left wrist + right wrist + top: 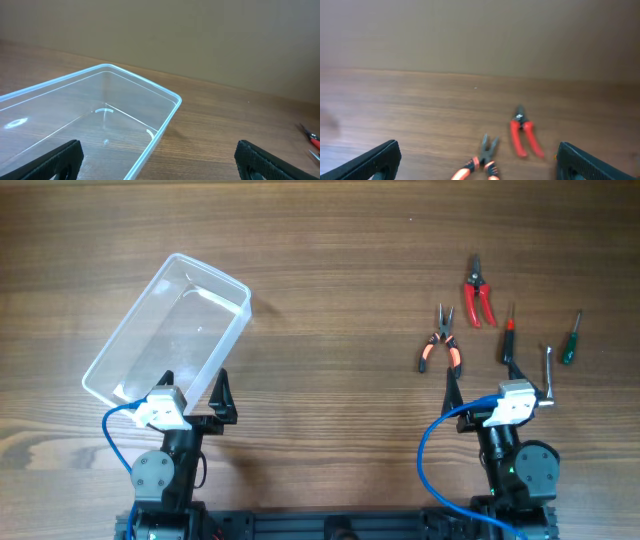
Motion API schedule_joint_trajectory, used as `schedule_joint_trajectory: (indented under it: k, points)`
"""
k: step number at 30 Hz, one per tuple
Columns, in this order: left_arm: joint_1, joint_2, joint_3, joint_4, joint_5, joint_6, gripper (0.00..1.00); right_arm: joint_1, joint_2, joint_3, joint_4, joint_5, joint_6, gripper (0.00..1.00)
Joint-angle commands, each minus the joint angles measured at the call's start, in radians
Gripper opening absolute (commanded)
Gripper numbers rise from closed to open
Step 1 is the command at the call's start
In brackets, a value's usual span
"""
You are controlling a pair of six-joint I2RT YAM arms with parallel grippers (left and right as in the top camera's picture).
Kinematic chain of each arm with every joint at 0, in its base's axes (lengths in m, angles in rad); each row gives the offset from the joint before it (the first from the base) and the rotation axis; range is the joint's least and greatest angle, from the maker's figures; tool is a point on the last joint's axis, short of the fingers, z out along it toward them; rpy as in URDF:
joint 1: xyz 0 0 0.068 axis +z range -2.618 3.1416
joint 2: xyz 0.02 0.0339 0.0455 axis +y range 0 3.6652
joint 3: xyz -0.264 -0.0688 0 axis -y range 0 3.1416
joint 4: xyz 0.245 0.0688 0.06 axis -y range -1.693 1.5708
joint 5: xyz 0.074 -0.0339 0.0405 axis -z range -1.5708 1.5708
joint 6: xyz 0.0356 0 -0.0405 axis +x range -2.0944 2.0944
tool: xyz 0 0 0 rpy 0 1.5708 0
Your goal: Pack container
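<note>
The clear plastic container [170,330] lies empty and slanted at the left of the table; it also shows in the left wrist view [100,115]. My left gripper [192,392] is open and empty at the container's near end, its left finger over the tub. At the right lie orange-handled pliers [441,346], red-handled cutters [478,293], a black-handled screwdriver [508,333], a green-handled screwdriver [571,340] and a metal tool [548,370]. My right gripper [482,385] is open and empty, just near of the pliers [482,162]; the cutters [524,136] lie beyond.
The wooden table [330,290] runs between the container and the tools. Blue cables loop from both arm bases at the near edge.
</note>
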Motion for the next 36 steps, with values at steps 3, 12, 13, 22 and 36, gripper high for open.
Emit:
schedule_joint_trajectory:
  k: [3, 12, 13, 22, 36]
  points:
    - [0.005, 0.035, 0.080, -0.058, 0.001, -0.135, 1.00, 0.003, 0.020, 0.023, -0.027, -0.098, 0.212, 1.00]
    - [0.006, 0.490, 0.611, -0.460, -0.113, -0.179, 1.00, 0.003, 0.451, 0.344, -0.113, -0.182, 0.190, 1.00]
    - [0.006, 0.556, 0.676, -0.517, -0.122, -0.179, 1.00, 0.003, 0.502, 0.385, -0.137, -0.188, 0.188, 1.00]
    - [0.118, 1.110, 1.239, -1.192, -0.119, -0.290, 1.00, 0.003, 1.105, 0.976, -0.736, -0.165, 0.101, 1.00]
    - [0.366, 1.249, 1.349, -1.264, 0.026, -0.408, 1.00, 0.003, 1.367, 1.171, -0.897, -0.077, 0.114, 1.00]
